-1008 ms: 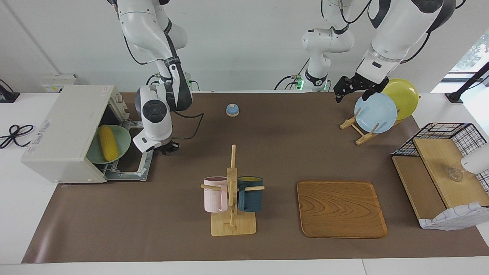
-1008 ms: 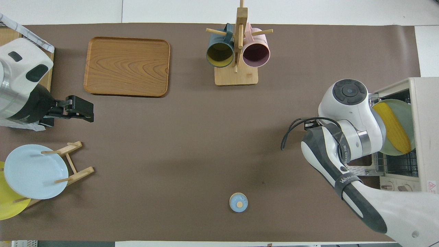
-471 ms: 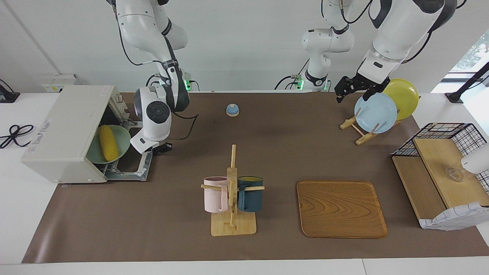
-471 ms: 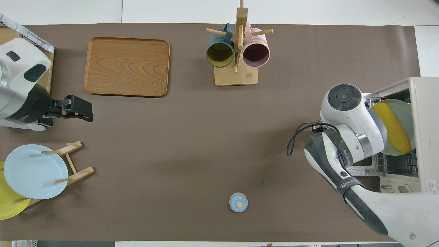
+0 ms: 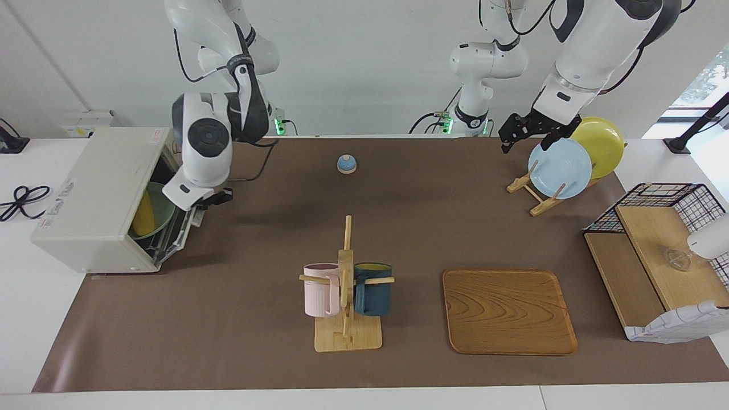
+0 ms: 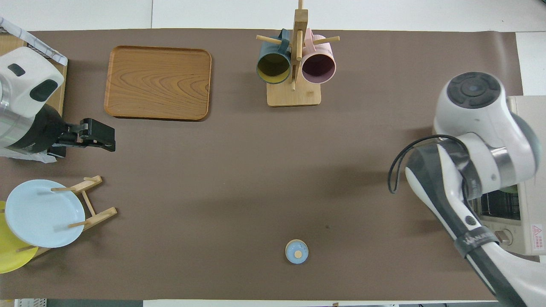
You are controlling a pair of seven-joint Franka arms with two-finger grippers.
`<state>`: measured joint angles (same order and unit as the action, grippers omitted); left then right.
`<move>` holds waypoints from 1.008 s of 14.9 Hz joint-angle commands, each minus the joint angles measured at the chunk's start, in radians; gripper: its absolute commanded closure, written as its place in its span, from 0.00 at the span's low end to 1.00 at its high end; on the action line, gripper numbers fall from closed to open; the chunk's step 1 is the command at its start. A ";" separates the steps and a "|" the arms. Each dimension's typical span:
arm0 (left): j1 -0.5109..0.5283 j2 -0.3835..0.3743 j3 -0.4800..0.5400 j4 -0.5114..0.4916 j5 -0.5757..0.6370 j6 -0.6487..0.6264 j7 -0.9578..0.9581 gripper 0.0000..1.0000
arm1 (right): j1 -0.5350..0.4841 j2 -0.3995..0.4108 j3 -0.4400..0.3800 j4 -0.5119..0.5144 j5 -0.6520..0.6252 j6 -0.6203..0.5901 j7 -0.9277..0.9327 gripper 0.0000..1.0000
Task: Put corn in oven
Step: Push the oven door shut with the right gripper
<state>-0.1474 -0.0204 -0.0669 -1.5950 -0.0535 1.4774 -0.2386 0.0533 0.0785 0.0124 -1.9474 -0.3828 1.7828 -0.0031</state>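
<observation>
The off-white oven stands at the right arm's end of the table; its top also shows in the overhead view. Its glass door is tilted up, about half shut. The yellow corn lies on a green plate on the rack inside, partly hidden by the oven's top. My right gripper is at the door's raised edge; in the overhead view its arm hides it and the corn. My left gripper waits in the air beside the plate rack and also shows in the overhead view.
A mug rack with a pink and a dark blue mug stands mid-table. A wooden tray lies beside it. A blue plate and a yellow plate stand in a wooden rack. A small blue bell sits nearer to the robots. A wire shelf stands at the left arm's end.
My right gripper has risen toward the oven and the door has swung up from flat to about half shut. The corn is now partly covered. The left arm has barely moved.
</observation>
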 commanded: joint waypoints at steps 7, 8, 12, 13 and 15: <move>0.012 -0.003 -0.008 0.007 0.018 -0.011 0.004 0.00 | -0.136 -0.072 -0.015 0.123 0.172 -0.115 -0.187 1.00; 0.012 -0.003 -0.008 0.007 0.018 -0.009 0.004 0.00 | -0.141 -0.071 -0.018 0.189 0.244 -0.178 -0.186 1.00; 0.012 -0.003 -0.008 0.007 0.018 -0.011 0.004 0.00 | -0.133 -0.059 -0.015 0.363 0.409 -0.301 -0.170 0.69; 0.012 -0.003 -0.008 0.007 0.018 -0.011 0.004 0.00 | -0.128 -0.056 -0.008 0.373 0.403 -0.304 -0.170 0.49; 0.012 -0.003 -0.008 0.007 0.018 -0.011 0.004 0.00 | -0.112 -0.055 -0.006 0.375 0.397 -0.331 -0.146 0.00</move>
<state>-0.1474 -0.0204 -0.0669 -1.5950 -0.0534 1.4774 -0.2386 -0.0636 -0.0024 -0.0003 -1.5963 -0.0034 1.4825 -0.1625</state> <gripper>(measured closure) 0.000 0.515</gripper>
